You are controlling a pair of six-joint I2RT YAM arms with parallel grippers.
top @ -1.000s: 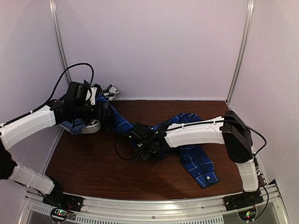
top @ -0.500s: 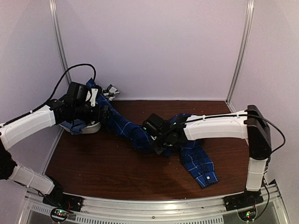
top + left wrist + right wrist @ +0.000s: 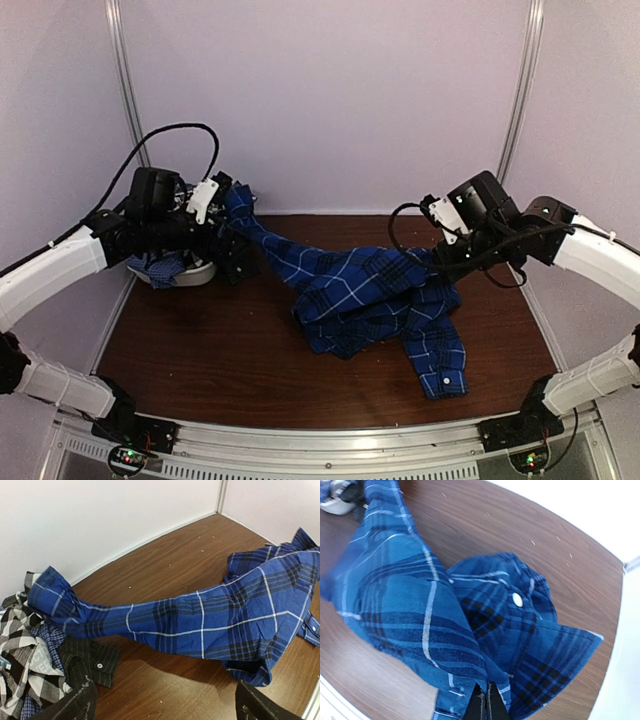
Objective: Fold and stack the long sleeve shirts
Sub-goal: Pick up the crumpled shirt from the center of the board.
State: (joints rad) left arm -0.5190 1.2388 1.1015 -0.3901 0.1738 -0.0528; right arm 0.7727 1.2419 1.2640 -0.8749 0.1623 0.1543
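Royal-blue plaid cotton shirt (image 3: 420, 605) is clenched in my right gripper (image 3: 482, 702), which pinches a bunched edge. The shirt sags onto the brown wooden table (image 3: 200, 350) right of the white tub (image 3: 195, 272), one sleeve trailing back to it. My left gripper (image 3: 165, 701) gapes empty beside the tub, where a black-and-white plaid shirt (image 3: 20, 645) and a dark shirt (image 3: 87, 660) are heaped. I judge I'm drawing this one clear; next it needs spreading flat.

We can read no text, brand or number anywhere in these views. In the left wrist view we see a grey patch (image 3: 44, 656) of cloth in the heap of shirts (image 3: 20, 625) at the left edge, among the black-and-white plaid, that bears large pale letters, but they are creased and too blurred for us to make out a word.
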